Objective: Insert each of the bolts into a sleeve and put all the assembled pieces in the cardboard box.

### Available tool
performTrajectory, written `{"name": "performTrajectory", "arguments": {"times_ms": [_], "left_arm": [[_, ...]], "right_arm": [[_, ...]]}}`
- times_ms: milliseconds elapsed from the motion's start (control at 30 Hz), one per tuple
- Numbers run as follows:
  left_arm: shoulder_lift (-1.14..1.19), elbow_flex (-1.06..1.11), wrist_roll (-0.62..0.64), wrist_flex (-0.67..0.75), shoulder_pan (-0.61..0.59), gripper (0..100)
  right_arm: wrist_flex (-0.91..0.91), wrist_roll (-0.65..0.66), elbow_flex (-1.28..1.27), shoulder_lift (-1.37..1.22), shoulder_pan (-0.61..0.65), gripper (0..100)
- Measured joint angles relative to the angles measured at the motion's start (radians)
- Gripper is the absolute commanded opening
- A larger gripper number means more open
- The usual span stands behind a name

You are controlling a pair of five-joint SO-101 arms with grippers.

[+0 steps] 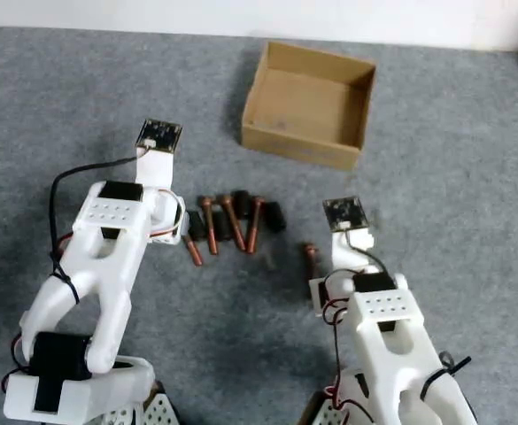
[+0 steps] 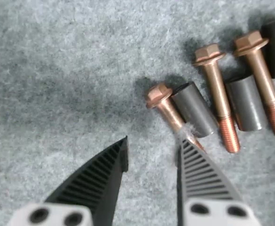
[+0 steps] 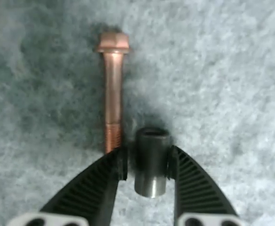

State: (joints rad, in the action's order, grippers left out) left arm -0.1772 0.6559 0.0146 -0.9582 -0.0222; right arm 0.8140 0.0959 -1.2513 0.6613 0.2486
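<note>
- High view: cardboard box (image 1: 301, 147) sits at the far side of the grey carpet (image 1: 81, 97), top open, bare brown floor showing. Loose bolts (image 1: 210, 226) and sleeves (image 1: 274, 217) lie clustered between the arms, well apart from it.
- Left wrist view: left gripper (image 2: 153, 143) jaws part open over carpet. One fingertip touches the threaded end of the nearest bolt (image 2: 168, 110), which lies against a grey sleeve (image 2: 193, 108).
- Right wrist view: right gripper (image 3: 146, 165) jaws narrowed, around a dark sleeve (image 3: 151, 155), not yet pinching it. A lone bolt (image 3: 113, 94) lies just beside.
</note>
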Motion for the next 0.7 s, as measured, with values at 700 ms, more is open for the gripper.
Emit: {"name": "performTrajectory", "arguments": {"times_ms": [700], "left_arm": [[0.0,0.0,0.0,0.0,0.0,17]], "right_arm": [[0.0,-0.002,-0.003,0.0,-0.029,0.5]]}}
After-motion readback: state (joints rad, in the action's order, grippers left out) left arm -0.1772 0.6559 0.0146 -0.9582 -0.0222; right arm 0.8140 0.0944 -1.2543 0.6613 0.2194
